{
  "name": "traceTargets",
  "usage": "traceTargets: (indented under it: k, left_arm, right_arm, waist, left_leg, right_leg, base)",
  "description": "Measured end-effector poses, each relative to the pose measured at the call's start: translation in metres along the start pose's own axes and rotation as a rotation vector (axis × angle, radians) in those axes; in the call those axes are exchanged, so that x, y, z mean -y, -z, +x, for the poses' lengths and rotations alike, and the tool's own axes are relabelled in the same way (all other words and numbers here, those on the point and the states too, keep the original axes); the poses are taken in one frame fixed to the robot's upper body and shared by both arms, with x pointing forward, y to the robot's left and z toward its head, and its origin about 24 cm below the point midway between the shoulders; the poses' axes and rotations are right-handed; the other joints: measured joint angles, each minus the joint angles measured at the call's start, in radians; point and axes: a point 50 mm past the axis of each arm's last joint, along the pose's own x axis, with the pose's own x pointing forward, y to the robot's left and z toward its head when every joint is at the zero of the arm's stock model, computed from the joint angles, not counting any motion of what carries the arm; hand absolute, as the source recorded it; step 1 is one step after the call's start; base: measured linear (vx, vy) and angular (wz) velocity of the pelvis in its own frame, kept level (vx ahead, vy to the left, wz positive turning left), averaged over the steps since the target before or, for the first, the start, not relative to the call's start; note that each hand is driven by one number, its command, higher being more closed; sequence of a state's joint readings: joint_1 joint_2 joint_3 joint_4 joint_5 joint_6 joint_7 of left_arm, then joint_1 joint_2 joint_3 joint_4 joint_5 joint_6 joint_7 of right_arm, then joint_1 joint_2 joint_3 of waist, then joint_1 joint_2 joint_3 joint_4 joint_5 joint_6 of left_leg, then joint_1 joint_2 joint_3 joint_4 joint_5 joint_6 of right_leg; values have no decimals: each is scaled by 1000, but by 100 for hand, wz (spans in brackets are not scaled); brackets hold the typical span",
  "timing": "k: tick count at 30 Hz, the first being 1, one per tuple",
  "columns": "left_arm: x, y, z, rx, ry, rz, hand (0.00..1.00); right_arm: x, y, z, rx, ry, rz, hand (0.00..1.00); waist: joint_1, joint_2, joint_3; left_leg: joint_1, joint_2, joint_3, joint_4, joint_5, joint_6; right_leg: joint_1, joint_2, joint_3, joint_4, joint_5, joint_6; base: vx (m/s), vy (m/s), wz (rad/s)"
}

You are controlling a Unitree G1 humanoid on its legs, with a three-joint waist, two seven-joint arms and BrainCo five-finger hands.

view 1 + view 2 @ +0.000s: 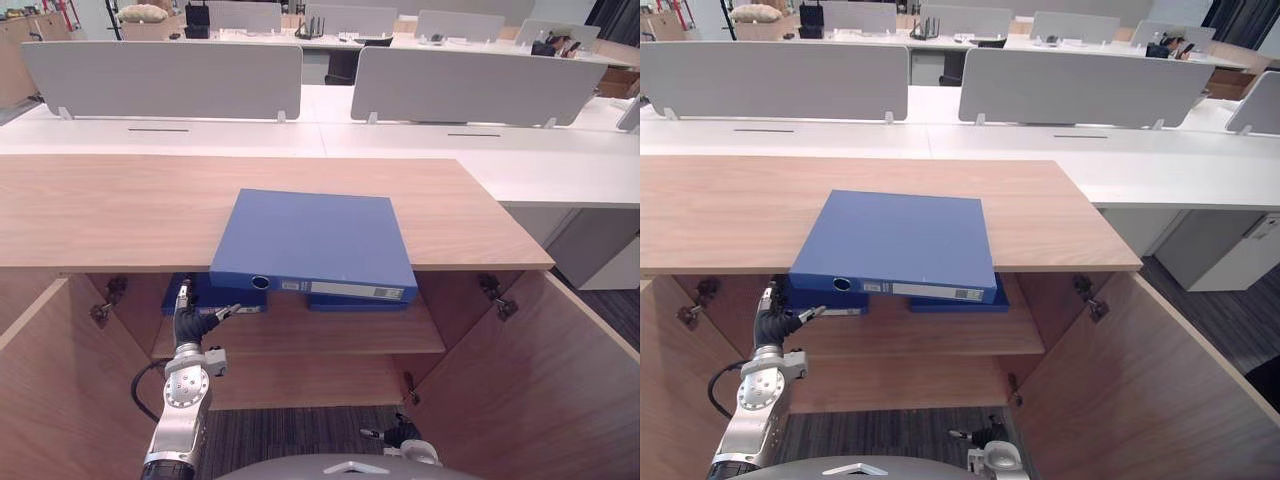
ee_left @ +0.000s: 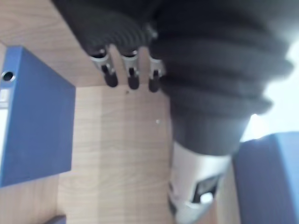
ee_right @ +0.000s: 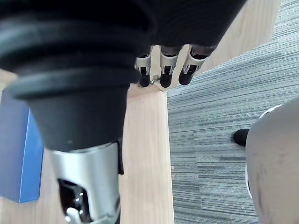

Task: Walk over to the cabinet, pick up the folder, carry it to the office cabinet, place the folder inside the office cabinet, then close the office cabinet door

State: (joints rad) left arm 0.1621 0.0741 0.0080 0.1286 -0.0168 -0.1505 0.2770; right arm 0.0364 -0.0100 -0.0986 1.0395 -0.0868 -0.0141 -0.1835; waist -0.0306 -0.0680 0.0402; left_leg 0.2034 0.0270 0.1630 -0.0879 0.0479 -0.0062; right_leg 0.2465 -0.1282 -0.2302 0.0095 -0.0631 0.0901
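Note:
A blue folder [image 1: 315, 240] lies flat on the wooden cabinet top [image 1: 110, 210], its labelled spine jutting over the front edge. Below that edge my left hand [image 1: 188, 325] is raised in front of the inner shelf [image 1: 330, 335], fingers [image 2: 131, 77] straight and thumb spread, holding nothing. It sits just left of and under the folder's spine. Two more blue folders [image 1: 345, 301] lie on the shelf behind it. My right hand [image 1: 400, 432] hangs low by the cabinet's base, open and holding nothing, with its fingers [image 3: 163, 70] over the wood edge and carpet.
Both cabinet doors stand open: the left door [image 1: 45, 390] and the right door [image 1: 550, 380] flank my arms. Behind the cabinet run white desks with grey dividers [image 1: 160, 80]. Grey carpet [image 3: 224, 116] covers the floor.

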Motion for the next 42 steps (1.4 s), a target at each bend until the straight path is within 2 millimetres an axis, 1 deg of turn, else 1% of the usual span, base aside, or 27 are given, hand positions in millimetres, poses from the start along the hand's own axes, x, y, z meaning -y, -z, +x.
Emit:
traceTargets:
  k: [5,6,7,10,13,18,29,32,34,35,38,42]
  left_arm:
    - [-2,-1,0,6,-9,-8,0]
    - [-4,-3,1,11,-22,-30,0]
    - [-5,-4,1,14,-30,-35,0]
    - [-9,-4,-3,19,-44,-40,0]
    - [-11,-5,-3,22,-53,-41,0]
    - [-18,-17,-1,71,-88,-70,0]
    - [-24,-16,-1,61,-127,-93,0]
    - [-28,-17,0,65,-146,-106,0]
    - [-32,-27,0,109,-163,-125,0]
    - [-34,-39,0,169,-169,-143,0]
    - [-41,-60,0,285,-190,-171,0]
    - [-43,-60,0,287,-200,-183,0]
  right_arm:
    - [-1,1,0,-3,-3,-7,0]
    - [-2,2,-1,-2,-8,-15,0]
    - [-3,2,-1,-4,-11,-16,0]
    - [-3,6,-2,-13,-13,-15,0]
    - [-3,7,-2,-15,-13,-15,0]
    - [-3,7,-2,-16,-12,-15,0]
    - [-3,8,-3,-19,-19,-14,0]
    - [-3,9,-3,-21,-19,-14,0]
    - [-3,10,-3,-23,-19,-14,0]
    - [-3,11,-3,-24,-18,-13,0]
    - [-2,11,-3,-23,-18,-12,0]
    - [-2,11,-3,-24,-17,-10,0]
  waist:
    - [9,4,-5]
    - [9,-1,-11]
    - [9,1,-12]
    - [13,-11,-22]
    - [19,-13,-23]
    - [22,-13,-24]
    - [25,-19,-24]
    - [29,-22,-24]
    - [35,-25,-24]
    - [36,-25,-24]
    - [36,-24,-25]
    - [36,-24,-26]
  left_leg:
    - [5,0,0,0,-3,-4]
    - [5,0,0,0,-4,-6]
    - [5,0,-1,0,-4,-6]
    - [4,0,-1,0,-5,-6]
    - [4,-1,-1,0,-5,-5]
    - [6,-1,-7,0,-1,0]
    - [21,1,-7,0,-2,0]
    - [21,1,-6,0,-8,-7]
    - [18,0,-7,0,-9,-8]
    - [18,0,-8,0,-9,-8]
    - [19,-1,-10,0,-8,-6]
    - [18,-1,-14,0,-6,-2]
  right_leg:
    - [0,-2,1,6,-9,1]
    - [0,-2,2,7,-12,5]
    - [0,-2,1,7,-12,6]
    - [-1,-2,2,8,-14,8]
    - [-1,-3,2,9,-15,7]
    - [0,-3,-2,17,-18,1]
    - [14,-2,-1,28,-24,-3]
    - [14,-3,0,31,-32,4]
    - [13,-3,0,31,-34,6]
    - [13,-3,0,31,-35,7]
    - [14,-4,-1,33,-34,2]
    - [15,-3,-4,33,-36,-1]
  base:
    - [-51,5,0]
    - [0,0,0]
    - [0,0,0]
    - [0,0,0]
    - [0,0,0]
    - [1,-1,1]
    - [-8,0,0]
    - [-45,6,0]
    - [0,0,0]
    - [0,0,0]
    - [0,0,0]
    - [2,-1,1]
